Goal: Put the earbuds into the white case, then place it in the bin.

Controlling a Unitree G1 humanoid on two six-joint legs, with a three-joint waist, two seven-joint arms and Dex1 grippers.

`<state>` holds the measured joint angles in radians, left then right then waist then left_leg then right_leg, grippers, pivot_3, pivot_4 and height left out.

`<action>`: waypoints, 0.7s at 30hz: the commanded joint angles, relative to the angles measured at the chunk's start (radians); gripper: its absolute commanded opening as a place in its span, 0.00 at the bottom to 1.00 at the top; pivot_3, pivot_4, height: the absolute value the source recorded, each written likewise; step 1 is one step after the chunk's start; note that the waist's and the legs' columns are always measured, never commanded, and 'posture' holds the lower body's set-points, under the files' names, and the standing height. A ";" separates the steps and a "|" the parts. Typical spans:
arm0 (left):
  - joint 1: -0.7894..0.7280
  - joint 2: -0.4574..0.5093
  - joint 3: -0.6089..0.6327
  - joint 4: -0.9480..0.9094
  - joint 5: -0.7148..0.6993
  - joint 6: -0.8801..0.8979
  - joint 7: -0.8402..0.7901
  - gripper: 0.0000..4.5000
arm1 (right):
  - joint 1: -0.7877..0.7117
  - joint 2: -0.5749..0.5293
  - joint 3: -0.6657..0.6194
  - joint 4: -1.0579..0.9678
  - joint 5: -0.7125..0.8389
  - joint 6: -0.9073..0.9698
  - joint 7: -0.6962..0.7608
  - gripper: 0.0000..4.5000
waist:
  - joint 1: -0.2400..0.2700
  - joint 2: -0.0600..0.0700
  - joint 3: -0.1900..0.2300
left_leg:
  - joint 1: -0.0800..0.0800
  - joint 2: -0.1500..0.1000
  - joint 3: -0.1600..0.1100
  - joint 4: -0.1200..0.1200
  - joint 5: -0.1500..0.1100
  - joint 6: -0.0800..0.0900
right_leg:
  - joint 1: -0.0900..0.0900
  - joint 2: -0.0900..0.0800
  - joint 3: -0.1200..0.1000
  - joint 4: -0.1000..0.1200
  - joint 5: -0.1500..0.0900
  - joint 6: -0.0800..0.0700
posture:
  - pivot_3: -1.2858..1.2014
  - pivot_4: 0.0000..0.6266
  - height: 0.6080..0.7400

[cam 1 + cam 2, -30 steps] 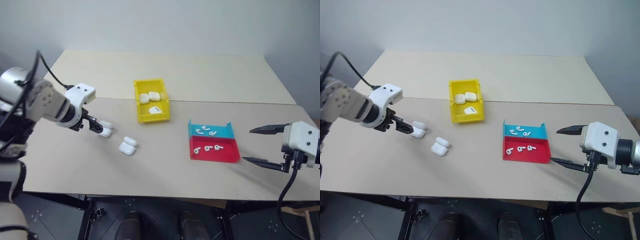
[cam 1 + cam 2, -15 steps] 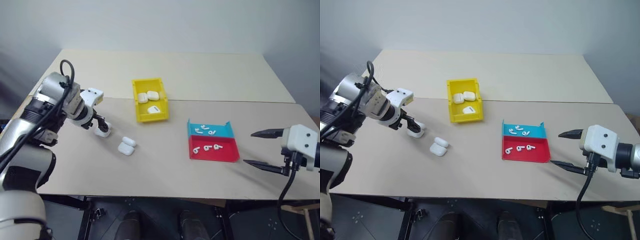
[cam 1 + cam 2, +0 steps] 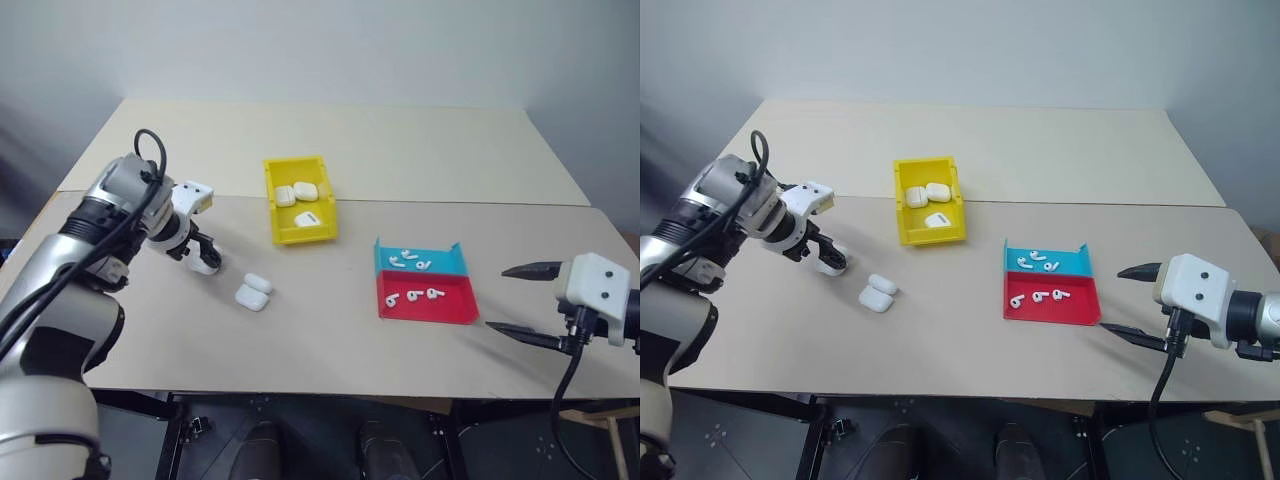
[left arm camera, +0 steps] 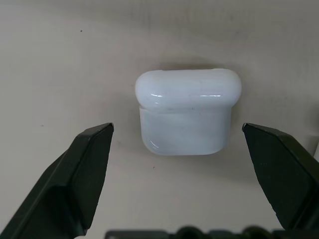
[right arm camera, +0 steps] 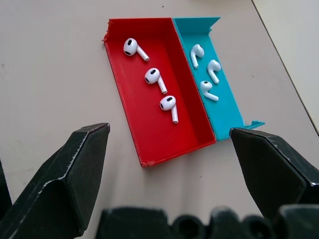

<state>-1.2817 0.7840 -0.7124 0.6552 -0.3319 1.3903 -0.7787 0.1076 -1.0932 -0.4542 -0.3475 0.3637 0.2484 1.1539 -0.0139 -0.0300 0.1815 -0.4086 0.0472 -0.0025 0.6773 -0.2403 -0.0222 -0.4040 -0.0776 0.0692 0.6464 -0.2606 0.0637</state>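
A closed white case (image 4: 187, 112) lies flat on the table, between the open fingers of my left gripper (image 3: 201, 256), which points steeply down over it without touching it. One more white case lies just right of it. The yellow bin (image 3: 271, 203) stands behind them with three cases inside. Three earbuds (image 5: 154, 77) lie in the red tray (image 3: 452, 309), and three more earbuds (image 5: 207, 70) in the blue tray (image 3: 447, 262). My right gripper (image 3: 498, 298) hovers open to the right of the trays, holding nothing.
The beige table (image 3: 330, 330) is made of two tops joined by a seam under the bin. Its front edge runs close under my right gripper. Bare tabletop lies between the loose cases and the trays.
My left gripper has swung in over the leftmost case, tipped downward and sunk, so its open fingers now straddle it. The right gripper has stayed in place.
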 commanded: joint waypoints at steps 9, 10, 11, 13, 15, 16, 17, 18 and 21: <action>0.002 -0.053 0.022 0.187 0.097 -0.040 -0.124 1.00 | 0.020 0.003 -0.030 -0.034 -0.021 0.008 -0.026 0.99 | 0.000 0.000 0.000 | 0.000 0.000 0.000 0.000 0.000 0.000 | 0.000 0.000 0.000 0.000 0.000 0.000 | 0.52 0.24 1.00; 0.001 -0.060 0.023 0.199 0.105 -0.041 -0.124 1.00 | 0.022 0.001 -0.029 -0.036 -0.022 0.017 -0.029 0.99 | 0.000 0.000 0.000 | 0.000 0.000 0.000 0.000 0.000 0.000 | 0.000 0.000 0.000 0.000 0.000 0.000 | 0.52 0.24 1.00; -0.001 -0.065 0.028 0.212 0.109 -0.041 -0.130 1.00 | 0.025 -0.001 -0.028 -0.037 -0.026 0.019 -0.030 0.99 | 0.000 0.000 0.000 | 0.000 0.000 0.000 0.000 0.000 0.000 | 0.000 0.000 0.000 0.000 0.000 0.000 | 0.52 0.24 1.00; -0.002 -0.071 0.032 0.216 0.125 -0.045 -0.138 1.00 | 0.025 -0.001 -0.029 -0.037 -0.032 0.016 -0.030 0.99 | 0.000 0.000 0.000 | 0.001 0.000 0.000 0.000 0.000 0.000 | 0.000 0.000 0.000 0.000 0.000 0.000 | 0.52 0.24 1.00; -0.004 -0.079 0.041 0.226 0.136 -0.044 -0.142 1.00 | 0.024 0.000 -0.029 -0.035 -0.035 0.017 -0.033 0.99 | 0.000 0.000 0.000 | 0.001 0.000 0.000 0.000 0.000 0.000 | 0.000 0.000 0.000 0.001 0.000 0.000 | 0.52 0.24 1.00; -0.001 -0.082 0.042 0.230 0.144 -0.049 -0.146 0.96 | 0.024 0.000 -0.027 -0.033 -0.037 0.016 -0.034 1.00 | 0.000 0.000 0.000 | 0.001 0.000 0.000 0.000 0.000 0.000 | 0.001 0.000 0.000 0.001 0.000 0.000 | 0.52 0.24 1.00; 0.000 -0.085 0.045 0.234 0.151 -0.051 -0.148 0.92 | 0.023 0.000 -0.025 -0.032 -0.040 0.015 -0.035 1.00 | 0.000 0.000 0.000 | 0.001 0.000 0.000 0.000 0.000 0.000 | 0.001 0.000 0.000 0.001 0.000 0.000 | 0.52 0.24 1.00; 0.001 -0.089 0.050 0.241 0.157 -0.051 -0.150 0.88 | 0.022 0.000 -0.023 -0.031 -0.041 0.014 -0.036 1.00 | 0.000 0.000 0.000 | 0.001 0.000 0.000 0.000 0.000 0.000 | 0.001 0.000 0.000 0.001 0.000 0.000 | 0.52 0.24 1.00; 0.006 -0.100 0.063 0.259 0.176 -0.056 -0.154 0.67 | 0.018 0.002 -0.020 -0.032 -0.040 0.016 -0.037 1.00 | 0.000 0.000 0.000 | 0.001 0.000 0.000 0.000 0.000 0.000 | 0.001 0.000 0.000 0.001 0.000 0.000 | 0.52 0.24 1.00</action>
<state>-1.2767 0.6927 -0.6599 0.8416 -0.1649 1.3114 -0.8711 0.1322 -1.0906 -0.4518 -0.3615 0.3231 0.2601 1.1243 -0.0142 -0.0297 0.1811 -0.4073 0.0470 -0.0024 0.6777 -0.2403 -0.0221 -0.4030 -0.0777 0.0693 0.6473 -0.2606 0.0637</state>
